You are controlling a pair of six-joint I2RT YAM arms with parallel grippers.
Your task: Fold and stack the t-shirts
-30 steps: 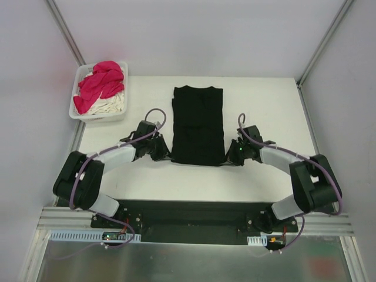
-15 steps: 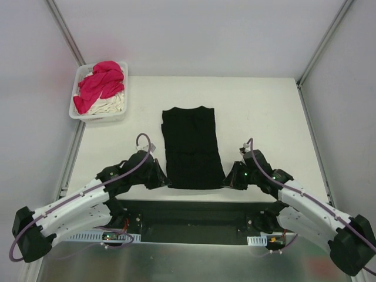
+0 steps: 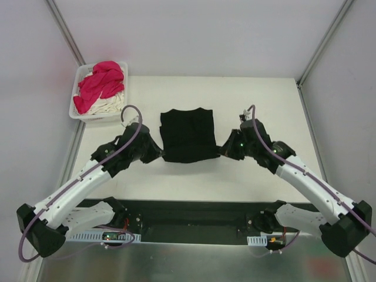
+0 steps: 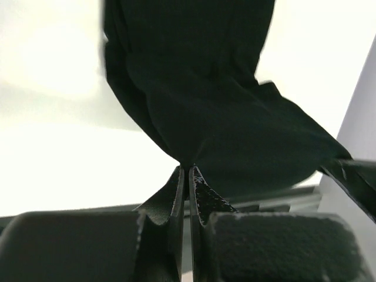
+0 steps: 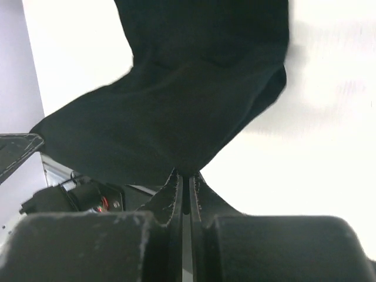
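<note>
Black t-shirt point(image 3: 188, 134): mid-table point(image 3: 264, 106), near hem lifted.
Left gripper point(image 3: 158, 154): pinching near-left hem corner.
Right gripper point(image 3: 223, 151): pinching near-right hem corner.
Technique: carry both corners toward the far side, level and together; align hem with collar edge before releasing.

Both arms stretch forward from their bases, elbows out, forearms angling inward toward the black t-shirt point(image 3: 188, 134). The left gripper point(image 3: 157, 154) sits at the shirt's near left corner, jaws pressed together on a pinch of cloth. The right gripper point(image 3: 225, 151) mirrors it at the near right corner, jaws likewise clamped on the fabric. The two wrists face each other across the shirt.
</note>
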